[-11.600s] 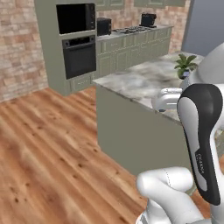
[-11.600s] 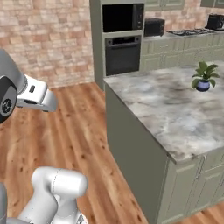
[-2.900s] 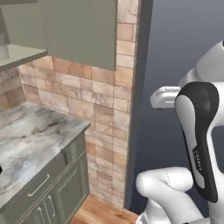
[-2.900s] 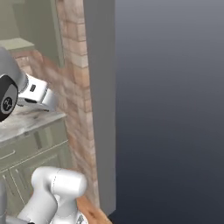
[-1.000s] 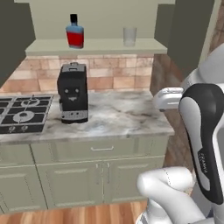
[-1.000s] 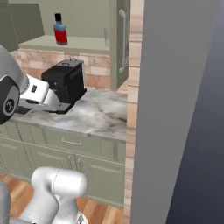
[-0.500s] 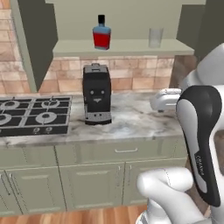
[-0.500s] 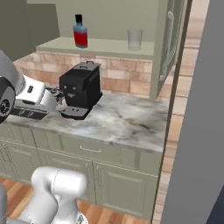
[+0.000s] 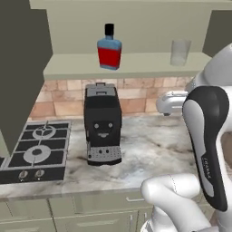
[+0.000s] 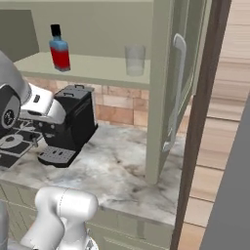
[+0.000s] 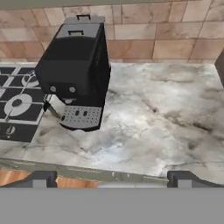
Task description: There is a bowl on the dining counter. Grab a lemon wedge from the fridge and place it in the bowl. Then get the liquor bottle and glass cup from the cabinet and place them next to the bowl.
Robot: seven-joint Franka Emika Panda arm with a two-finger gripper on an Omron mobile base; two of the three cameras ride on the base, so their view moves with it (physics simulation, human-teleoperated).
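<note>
The liquor bottle (image 9: 109, 50) (image 10: 59, 49), red with blue shoulders and a black cap, stands upright on the pale shelf of the open cabinet (image 9: 136, 68) (image 10: 97, 66). The glass cup (image 9: 180, 52) (image 10: 135, 60) stands on the same shelf, to the bottle's right and apart from it. My gripper (image 11: 113, 180) is open with nothing between its fingers. It hangs well below the shelf and looks down on the marble worktop. The bowl, the lemon wedge, the fridge doors and the dining counter are out of view.
A black coffee machine (image 9: 103, 122) (image 10: 73, 122) (image 11: 76, 74) stands on the marble worktop (image 9: 154, 149) (image 11: 162, 127) under the bottle. A gas hob (image 9: 36, 149) (image 11: 17, 105) lies to its left. The cabinet's open door (image 10: 178, 83) juts out at the right.
The base has moved, so the whole picture has shifted. The shelf with the bottle and the cup now looks closer and more central. The gripper has stayed open.
</note>
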